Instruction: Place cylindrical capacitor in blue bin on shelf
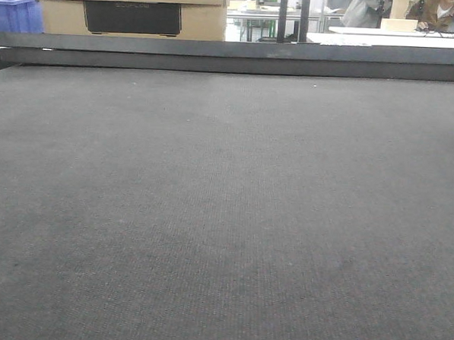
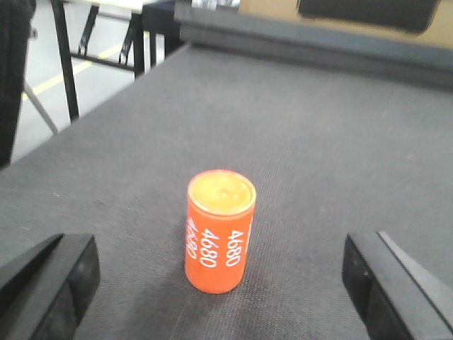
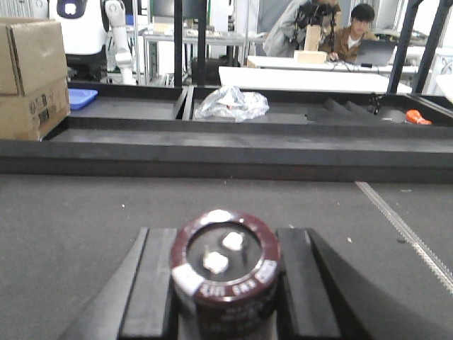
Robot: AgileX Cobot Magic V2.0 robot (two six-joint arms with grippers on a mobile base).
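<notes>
Right end effector (image 3: pixel 226 301) clamps capacitor (image 3: pixel 225 265); left end effector (image 2: pixel 221 283), apart, flanks orange cylinder (image 2: pixel 219 234).

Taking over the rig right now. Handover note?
Left tool: open, fingers either side of an upright orange cylinder marked 4680 on the mat, not touching it.
Right tool: shut on the capacitor, which is dark brown with its terminals up.
Done: capacitor gripped.
Left: carry it to the shelf and release it into the blue bin. No steel shelf shows in any view. A blue crate sits in the far-left background of the front view; cannot tell if it is the target.
</notes>
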